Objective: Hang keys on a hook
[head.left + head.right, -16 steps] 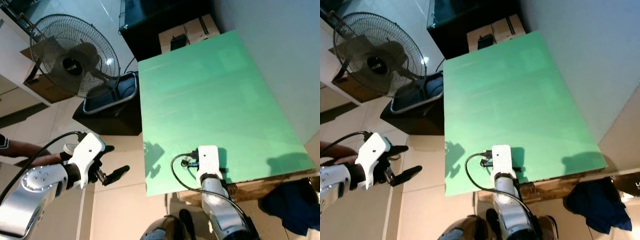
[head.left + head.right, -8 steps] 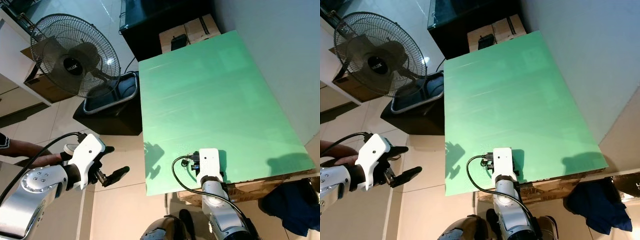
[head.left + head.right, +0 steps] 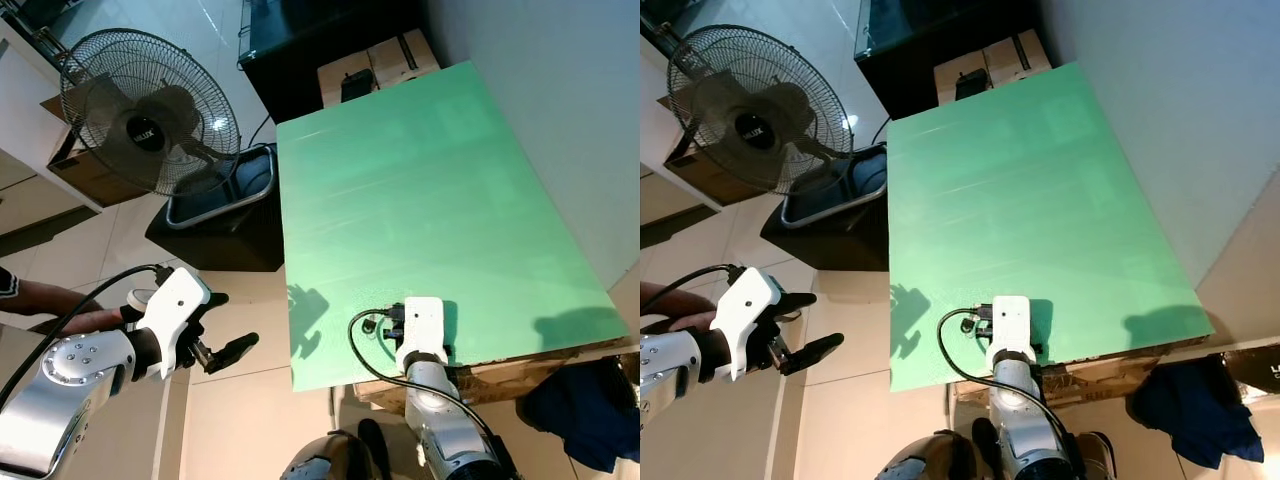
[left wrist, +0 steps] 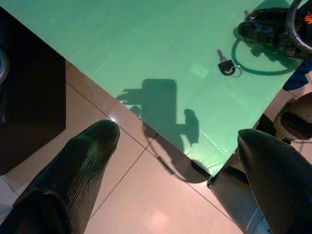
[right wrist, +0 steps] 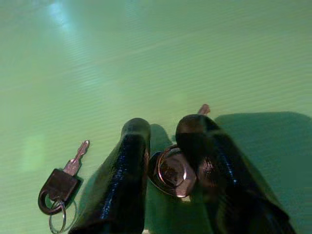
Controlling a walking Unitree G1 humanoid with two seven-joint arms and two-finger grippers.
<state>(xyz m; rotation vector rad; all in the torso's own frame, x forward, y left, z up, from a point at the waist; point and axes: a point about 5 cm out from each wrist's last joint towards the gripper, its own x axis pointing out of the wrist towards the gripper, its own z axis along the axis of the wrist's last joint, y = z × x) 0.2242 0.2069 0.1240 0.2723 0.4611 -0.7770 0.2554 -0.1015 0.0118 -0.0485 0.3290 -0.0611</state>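
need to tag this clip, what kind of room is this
Probably a lived-in room of a home: a standing fan on a tiled floor, cardboard boxes by a dark cabinet, and a green-topped table against the wall.

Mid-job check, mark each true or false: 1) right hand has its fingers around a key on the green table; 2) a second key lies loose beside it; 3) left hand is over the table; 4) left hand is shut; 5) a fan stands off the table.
1) True: the right hand grips the round-headed silver key on the green table top.
2) True: the black-headed key.
3) False: the left hand hangs over floor tiles.
4) False: open.
5) True: the black pedestal fan.
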